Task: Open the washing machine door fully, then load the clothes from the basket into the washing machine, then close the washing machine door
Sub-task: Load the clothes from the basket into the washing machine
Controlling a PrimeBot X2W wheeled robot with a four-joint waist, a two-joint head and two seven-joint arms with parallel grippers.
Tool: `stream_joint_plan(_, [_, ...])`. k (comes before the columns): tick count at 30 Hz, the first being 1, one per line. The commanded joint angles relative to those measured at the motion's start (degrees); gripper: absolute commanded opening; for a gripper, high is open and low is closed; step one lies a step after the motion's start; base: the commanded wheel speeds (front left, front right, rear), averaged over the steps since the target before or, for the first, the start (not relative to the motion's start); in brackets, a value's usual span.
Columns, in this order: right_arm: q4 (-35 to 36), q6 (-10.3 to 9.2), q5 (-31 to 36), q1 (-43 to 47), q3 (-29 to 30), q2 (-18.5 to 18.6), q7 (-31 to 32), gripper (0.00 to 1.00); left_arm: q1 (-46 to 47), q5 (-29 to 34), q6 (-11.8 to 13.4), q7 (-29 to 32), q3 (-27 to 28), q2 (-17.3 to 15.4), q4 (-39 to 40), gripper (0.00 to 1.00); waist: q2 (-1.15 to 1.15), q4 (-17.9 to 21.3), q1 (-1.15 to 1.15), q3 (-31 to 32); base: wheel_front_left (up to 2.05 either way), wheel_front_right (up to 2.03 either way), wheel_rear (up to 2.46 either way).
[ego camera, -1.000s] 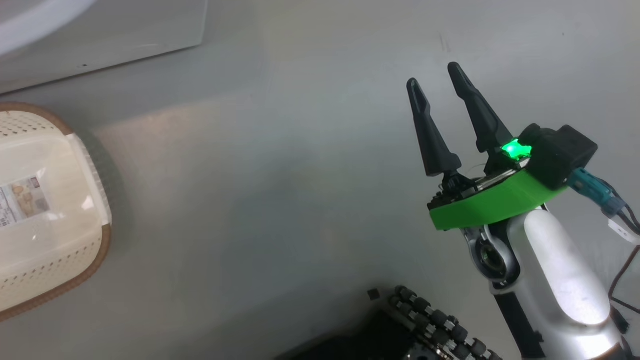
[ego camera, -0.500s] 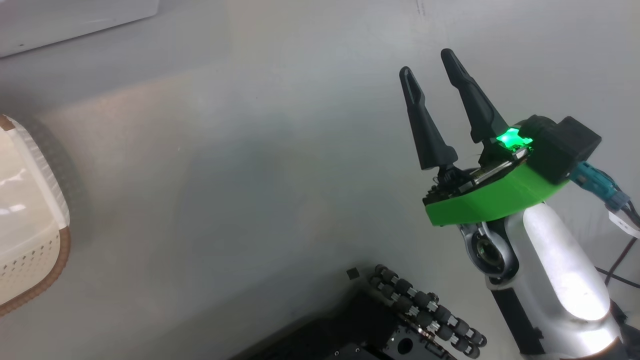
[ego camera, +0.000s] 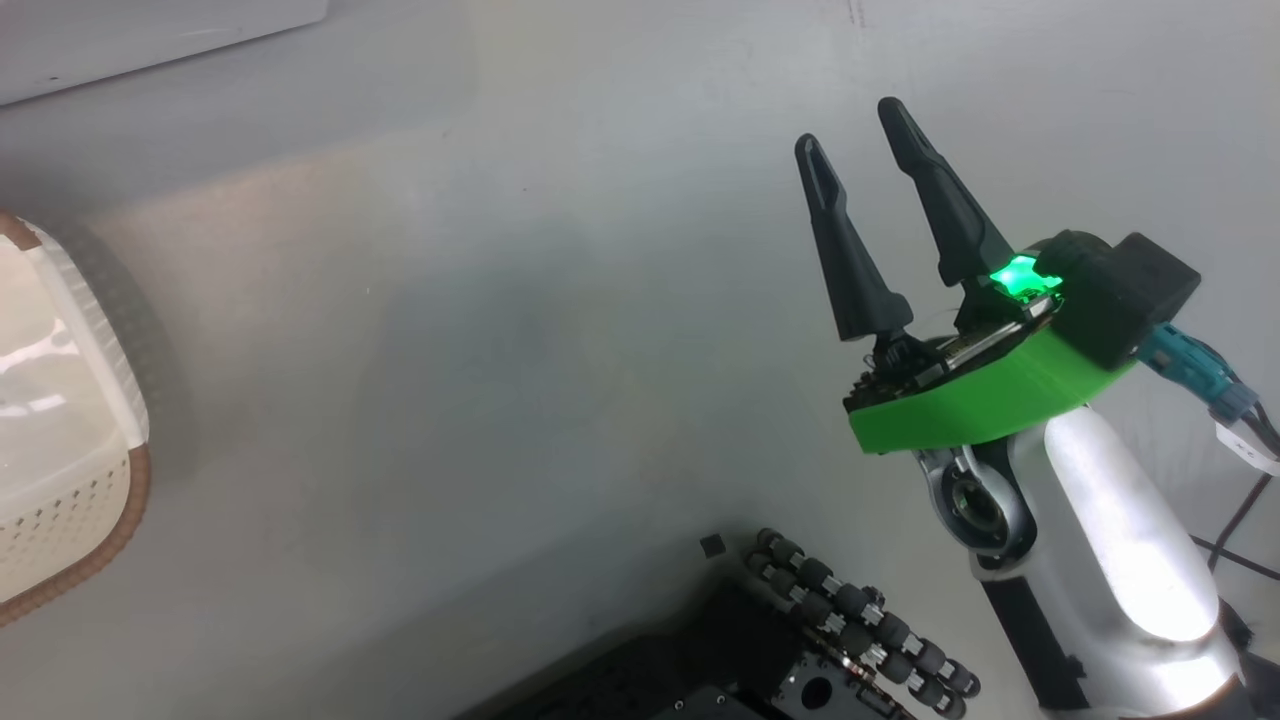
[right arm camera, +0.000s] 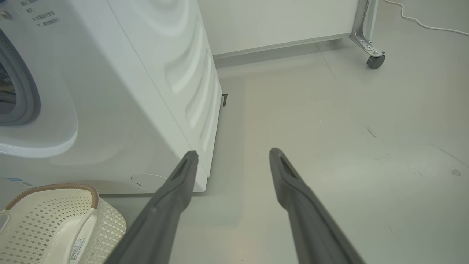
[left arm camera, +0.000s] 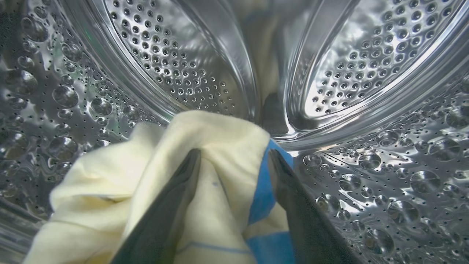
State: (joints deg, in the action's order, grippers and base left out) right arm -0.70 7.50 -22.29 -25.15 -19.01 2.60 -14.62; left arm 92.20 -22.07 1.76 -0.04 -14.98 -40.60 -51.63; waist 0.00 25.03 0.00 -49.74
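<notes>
Letting go cleanly looks to be the job right now. The clothes (left arm camera: 205, 146), a cream-yellow bundle with a blue patch (left arm camera: 263, 183), lie well inside the steel drum (left arm camera: 176, 66) of the washing machine (right arm camera: 146, 91), heaped on the drum's lower wall short of its back plate. The left gripper (left arm camera: 234, 156) has its two dark fingers spread apart. The fabric bulges up between them and lies behind and beneath them, touching both, so nothing is pinched, though it could cling. To my eye the arm should back straight out along the line of its fingers, jaws wide, slowly enough that any fold caught on a tip slides off rather than trailing toward the drum's mouth. Whether anything is snagged underneath I cannot tell. Outside, the basket (right arm camera: 110, 223) stands on the floor (ego camera: 500, 350) at the foot of the machine's front, and what shows of its inside is bare plastic, so shutting the machine up is probably next. The right gripper (ego camera: 850, 125) hangs over open floor, fingers apart and empty, well apart from the basket.
</notes>
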Motion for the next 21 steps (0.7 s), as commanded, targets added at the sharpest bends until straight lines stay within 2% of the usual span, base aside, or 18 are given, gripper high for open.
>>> stream_joint_plan(1, [1.31, -0.01, -0.40, 0.62, -0.47, 0.28, -0.38, 1.00, 1.88, -0.22, -0.27, -0.01, 0.49, -2.19, 1.09, 1.00, 0.00, -0.20, 0.00, 0.12, 0.00, 0.00, 0.00])
stream_joint_plan(12, [0.77, -0.01, 0.82, 0.61, 0.89, 0.28, -0.38, 1.00, 0.56, -2.04, -1.35, -1.72, -0.20, 1.22, -3.11, 1.00, 0.00, -2.87, 0.00, 2.25, 0.00, 0.00, 0.00])
stream_joint_plan(21, [-0.15, -0.01, 2.61, 1.07, 2.47, 0.28, -0.38, 1.00, -7.45, -4.75, -0.56, -5.58, 0.46, 5.00, -4.25, 1.00, 0.00, -6.23, 0.00, 6.14, 0.00, 0.00, 0.00])
